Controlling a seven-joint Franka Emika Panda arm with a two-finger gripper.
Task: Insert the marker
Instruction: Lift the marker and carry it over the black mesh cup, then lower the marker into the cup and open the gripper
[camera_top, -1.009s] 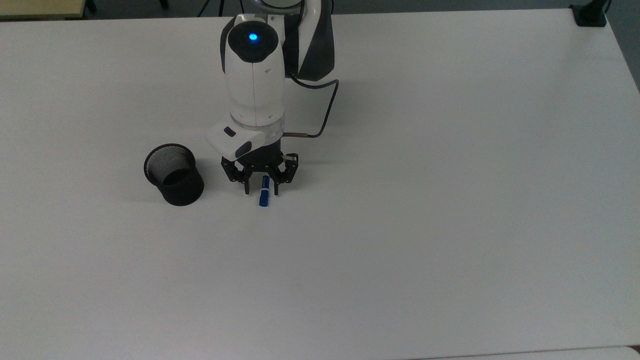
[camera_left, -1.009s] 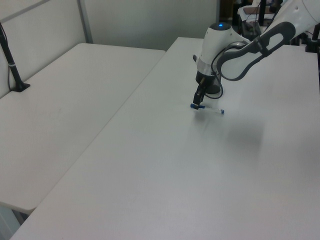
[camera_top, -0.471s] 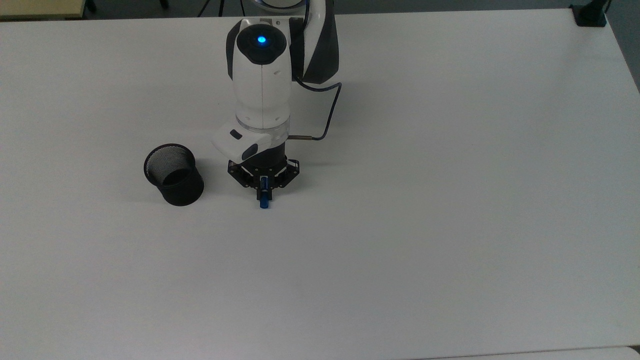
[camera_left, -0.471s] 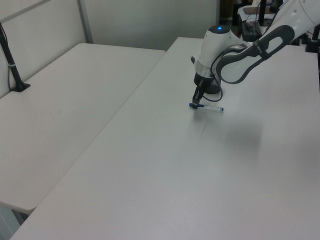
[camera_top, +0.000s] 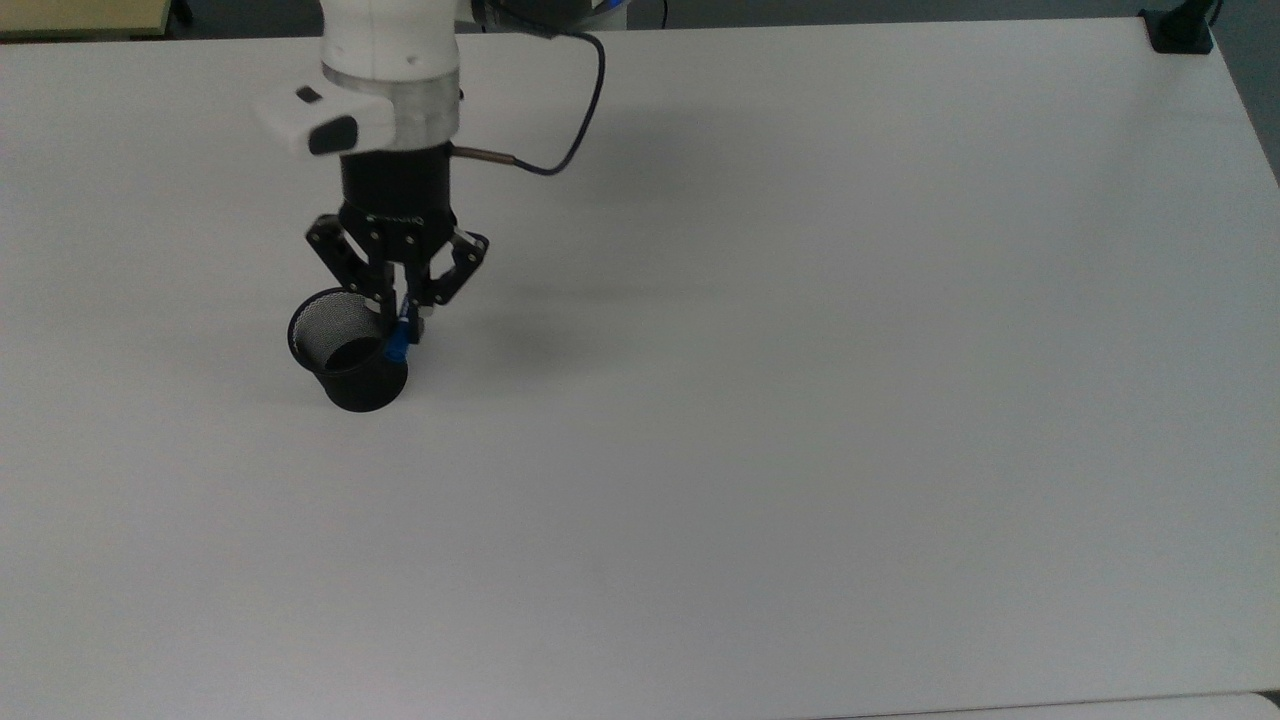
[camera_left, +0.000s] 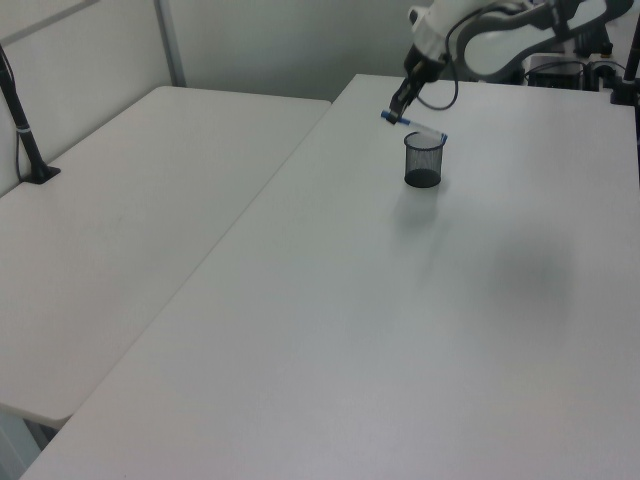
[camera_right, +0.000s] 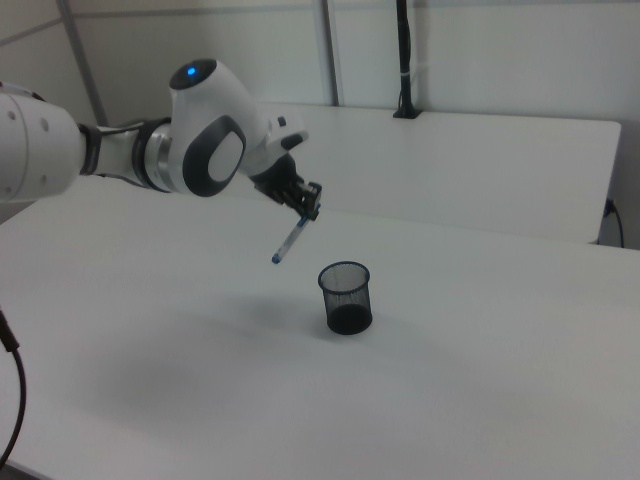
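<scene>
The gripper (camera_right: 304, 213) is closed on the marker (camera_right: 289, 241) at its upper end, holding it clear of the white table (camera_right: 480, 400). The marker hangs tilted, its small blue tip lowest in the right view. It sits above and just beside the black mesh cup (camera_right: 346, 297), not inside it. The cup stands upright on the table.

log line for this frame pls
phase: carry to cup | gripper: shut on marker, lifted off table | marker: tilted, beside and above mesh cup, not inserted | cup: upright
</scene>
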